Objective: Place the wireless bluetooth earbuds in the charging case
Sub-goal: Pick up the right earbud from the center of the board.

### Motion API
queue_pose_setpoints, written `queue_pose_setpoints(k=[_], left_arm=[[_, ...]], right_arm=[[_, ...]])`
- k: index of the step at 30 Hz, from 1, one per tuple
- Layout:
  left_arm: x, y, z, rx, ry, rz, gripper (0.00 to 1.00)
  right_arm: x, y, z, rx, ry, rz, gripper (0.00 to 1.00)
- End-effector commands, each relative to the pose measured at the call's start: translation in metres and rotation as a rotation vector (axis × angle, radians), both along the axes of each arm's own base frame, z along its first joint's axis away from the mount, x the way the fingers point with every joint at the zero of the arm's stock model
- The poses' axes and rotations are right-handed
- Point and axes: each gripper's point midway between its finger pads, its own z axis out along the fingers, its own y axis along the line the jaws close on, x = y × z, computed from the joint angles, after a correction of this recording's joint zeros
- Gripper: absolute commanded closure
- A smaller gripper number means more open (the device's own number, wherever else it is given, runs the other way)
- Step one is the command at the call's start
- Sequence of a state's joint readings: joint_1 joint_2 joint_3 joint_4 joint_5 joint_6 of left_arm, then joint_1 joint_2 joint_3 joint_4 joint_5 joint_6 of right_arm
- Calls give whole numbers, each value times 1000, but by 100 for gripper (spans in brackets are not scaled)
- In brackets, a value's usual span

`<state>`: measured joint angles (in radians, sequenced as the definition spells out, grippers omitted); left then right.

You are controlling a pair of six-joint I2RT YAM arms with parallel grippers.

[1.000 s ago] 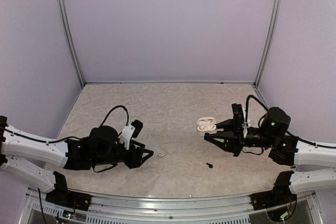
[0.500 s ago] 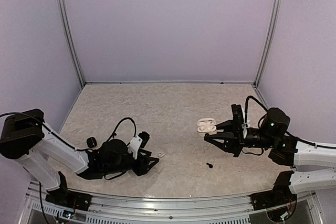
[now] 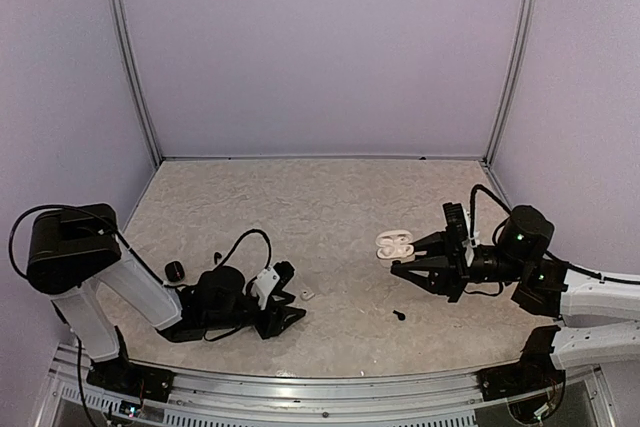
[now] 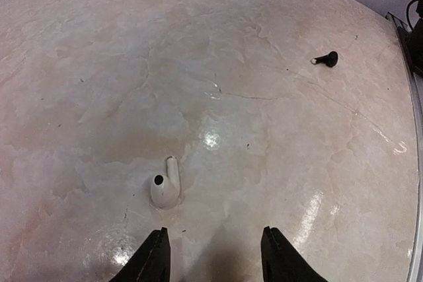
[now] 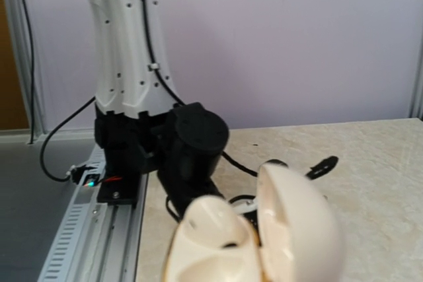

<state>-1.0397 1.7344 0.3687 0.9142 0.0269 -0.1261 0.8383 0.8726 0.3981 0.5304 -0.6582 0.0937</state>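
Left claw [image 4: 215, 261] released, low over the surface [image 4: 277, 137], fingertips [image 4: 156, 259] apart with nothing between them. White earbud [image 4: 165, 187] lies flat just ahead of them, closer to the left-hand tip, stem pointing away, untouched. Black earbud [image 3: 399, 315] lies alone further right on the surface, between the two arms, well apart from the white one and nearer the right arm. Right claw [image 3: 400, 257] clenched on the white charging case [image 3: 394, 243] at the right side of the surface. Case is open: in the right wrist view the lid is swung wide and the case fills the bottom middle, hiding the fingers. Cannot tell if anything sits in its wells. Small dark round object [image 3: 175, 270] lies near the left edge of the surface, too small to identify.
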Motion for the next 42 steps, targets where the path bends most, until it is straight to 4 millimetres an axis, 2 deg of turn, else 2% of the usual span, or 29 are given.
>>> queue_pose_setpoints(k=[1, 11, 21, 34, 38, 42], left_arm=[[-4, 2, -5, 8, -54, -69, 52], [18, 4, -18, 104, -113, -70, 56], [31, -1, -34, 160, -120, -99, 61], [31, -1, -53, 223, -93, -116, 70], [32, 0, -55, 238, -76, -107, 77], [28, 0, -49, 234, -59, -100, 84]], right_arm=[[-6, -4, 5, 22, -42, 26, 100], [-4, -5, 7, 25, -34, 7, 100], [-2, -4, 6, 26, -32, 4, 100], [-1, -4, 7, 25, -30, -5, 100], [0, -5, 8, 27, -35, -14, 100], [0, -6, 8, 26, -35, -19, 100]])
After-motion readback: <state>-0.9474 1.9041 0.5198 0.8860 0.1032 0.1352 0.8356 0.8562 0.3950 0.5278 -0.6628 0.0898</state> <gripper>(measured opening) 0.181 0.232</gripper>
